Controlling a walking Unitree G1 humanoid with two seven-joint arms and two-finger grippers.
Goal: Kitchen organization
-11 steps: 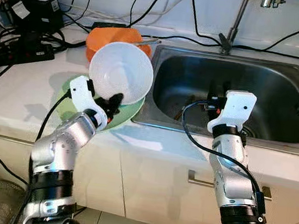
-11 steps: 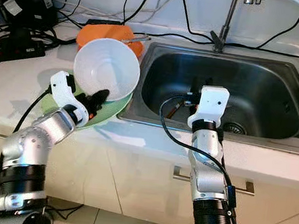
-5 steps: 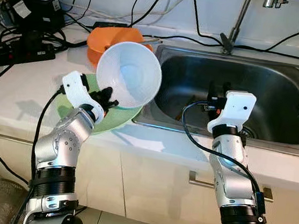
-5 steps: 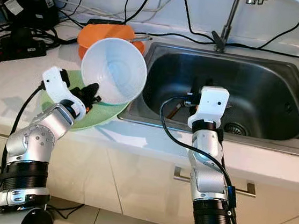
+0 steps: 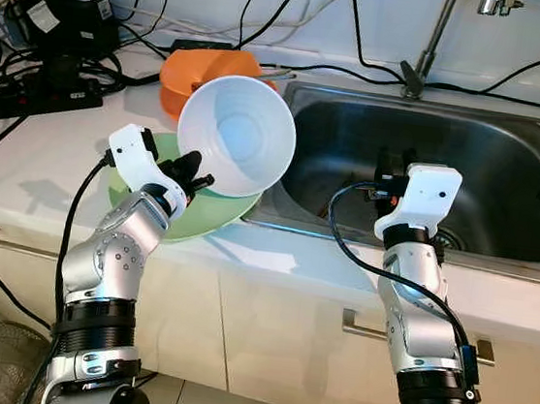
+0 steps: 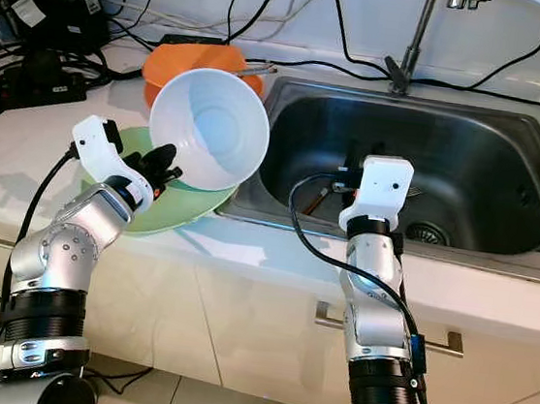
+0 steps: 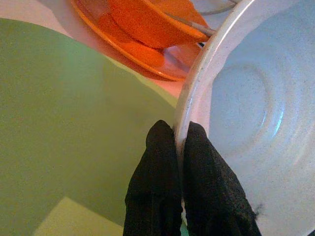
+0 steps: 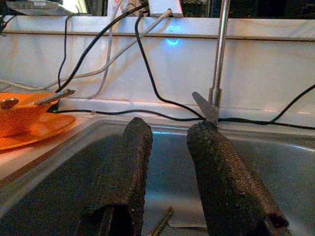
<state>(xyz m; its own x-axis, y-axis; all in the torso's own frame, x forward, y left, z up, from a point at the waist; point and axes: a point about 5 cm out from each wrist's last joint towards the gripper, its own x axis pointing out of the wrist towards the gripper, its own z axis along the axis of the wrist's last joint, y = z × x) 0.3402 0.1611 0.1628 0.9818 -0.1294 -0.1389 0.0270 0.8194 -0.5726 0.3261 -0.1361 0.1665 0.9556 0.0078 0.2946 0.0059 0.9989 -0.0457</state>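
At centre left, the left gripper (image 7: 178,147) pinches the white bowl (image 5: 236,137) by its rim, tilted above the green plate (image 5: 205,217) on the tabletop, likely for stacking. The right gripper (image 8: 167,172) hovers released over the sink (image 5: 509,161).

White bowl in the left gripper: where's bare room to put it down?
The white bowl is pinched at its rim by the left gripper. Free: the sink basin beyond the right gripper, bar a thin stick; the green plate below. Crowded: orange dishes, cables behind.
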